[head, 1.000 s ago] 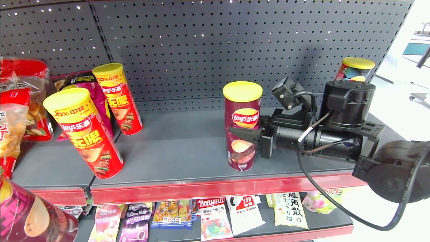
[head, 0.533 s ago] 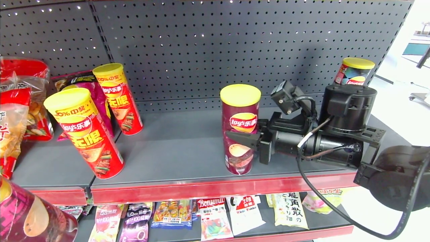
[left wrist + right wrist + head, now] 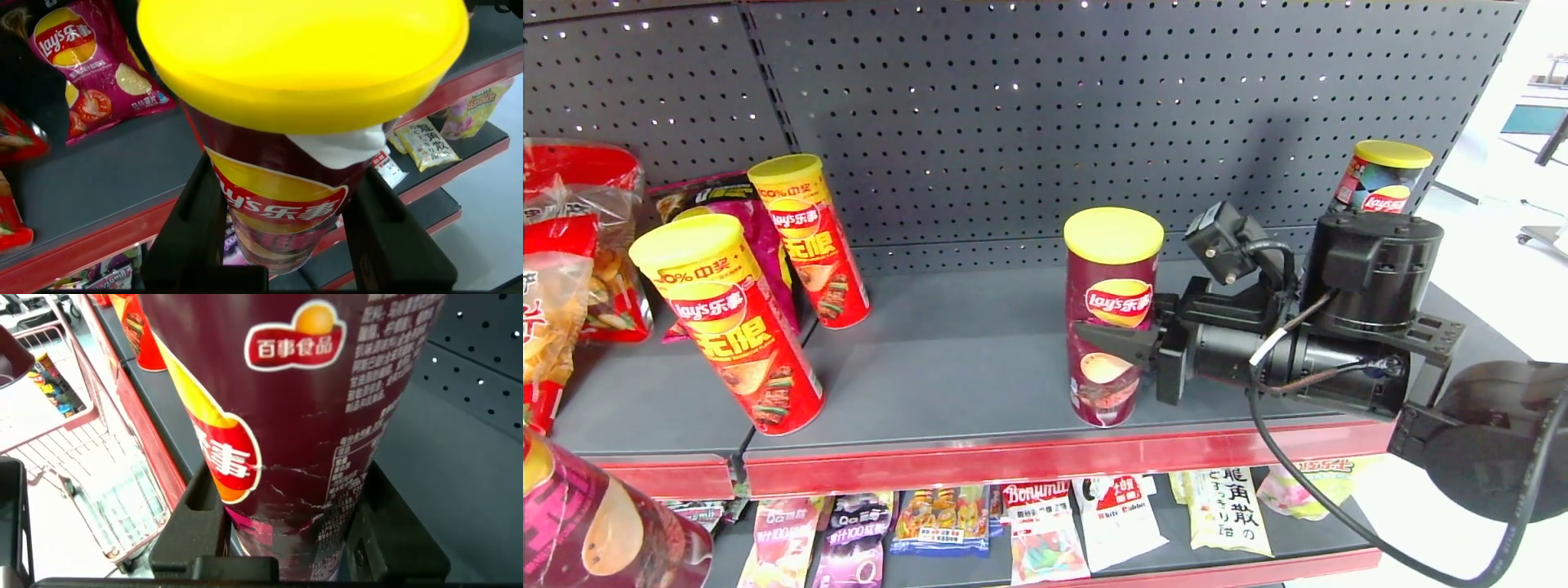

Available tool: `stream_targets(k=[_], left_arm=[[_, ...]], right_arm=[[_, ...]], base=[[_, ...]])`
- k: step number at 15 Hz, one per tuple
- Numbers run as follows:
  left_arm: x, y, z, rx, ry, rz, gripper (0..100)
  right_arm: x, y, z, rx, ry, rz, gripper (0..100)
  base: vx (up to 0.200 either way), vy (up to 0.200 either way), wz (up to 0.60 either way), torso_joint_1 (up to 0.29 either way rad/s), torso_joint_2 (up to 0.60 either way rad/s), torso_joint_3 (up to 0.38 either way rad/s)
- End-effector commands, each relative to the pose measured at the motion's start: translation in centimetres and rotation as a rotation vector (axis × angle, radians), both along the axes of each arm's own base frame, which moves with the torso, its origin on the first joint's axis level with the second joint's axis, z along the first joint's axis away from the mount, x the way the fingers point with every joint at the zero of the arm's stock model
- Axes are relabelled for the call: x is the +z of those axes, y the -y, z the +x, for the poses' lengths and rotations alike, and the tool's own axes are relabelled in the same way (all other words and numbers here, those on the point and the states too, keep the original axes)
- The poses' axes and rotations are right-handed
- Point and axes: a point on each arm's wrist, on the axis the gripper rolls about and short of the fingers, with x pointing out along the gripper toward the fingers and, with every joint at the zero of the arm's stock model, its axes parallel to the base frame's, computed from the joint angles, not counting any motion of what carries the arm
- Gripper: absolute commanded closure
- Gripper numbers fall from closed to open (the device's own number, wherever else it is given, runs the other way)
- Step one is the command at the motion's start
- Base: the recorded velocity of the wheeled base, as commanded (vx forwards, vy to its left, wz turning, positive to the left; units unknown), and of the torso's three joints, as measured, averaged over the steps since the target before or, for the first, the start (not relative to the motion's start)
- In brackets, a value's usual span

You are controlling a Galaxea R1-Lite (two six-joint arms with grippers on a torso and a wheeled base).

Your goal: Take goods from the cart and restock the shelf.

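Closest to me, the left gripper (image 3: 286,245) is clamping its fingers (image 3: 192,229) on either side of a maroon can (image 3: 282,204) with a yellow lid. It is hanging low at my left side, off the shelf (image 3: 980,351).

Farther out, the right gripper (image 3: 1112,341) is squeezing a second maroon can (image 3: 1112,278) at mid-body, with its fingers (image 3: 196,510) closed on it. That can is standing upright near the shelf's front lip, and I am not able to tell whether its base is touching the deck.

I am treating both as light, stiff cardboard tubes: smooth, a little slippery, easy to dent and tall enough to topple. I am judging the middle of the body to be the right hold, well below the snap-on lid.

Each label is showing a round red-and-yellow logo, a chip picture and white characters, and I am leaving the print unread.

Beyond, a red can (image 3: 731,327) and a second red can (image 3: 809,237) are leaning at the left. A dark can (image 3: 1380,175) is standing at the far right back.
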Motion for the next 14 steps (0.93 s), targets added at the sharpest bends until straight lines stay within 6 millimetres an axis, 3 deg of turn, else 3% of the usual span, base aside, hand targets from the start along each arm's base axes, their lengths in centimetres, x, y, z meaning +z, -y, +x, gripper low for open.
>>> stream_targets(k=[1,4,5,11,14], left_arm=[[0.0,0.0,0.0,0.0,0.001,0.0,100],[-0.1,0.0,0.0,0.0,-0.001,0.001,100],[-0.1,0.0,0.0,0.0,-0.001,0.001,100],[-0.1,0.0,0.0,0.0,-0.002,0.001,100],[-0.1,0.0,0.0,0.0,-0.001,0.001,100]], right_arm=[[-0.4,-0.1,0.0,0.002,-0.015,-0.01,100],[-0.5,-0.1,0.1,-0.004,-0.015,-0.011,100],[-0.5,0.0,0.2,-0.011,-0.016,-0.012,0],[-0.2,0.0,0.0,-0.011,-0.009,-0.006,0],[0.0,1.0,-1.0,-0.031,-0.009,-0.007,0]], base=[[0.0,0.0,0.0,0.0,0.0,0.0],[0.0,0.0,0.0,0.0,0.0,0.0],[0.0,0.0,0.0,0.0,0.0,0.0],[0.0,0.0,0.0,0.0,0.0,0.0],[0.0,0.0,0.0,0.0,0.0,0.0]])
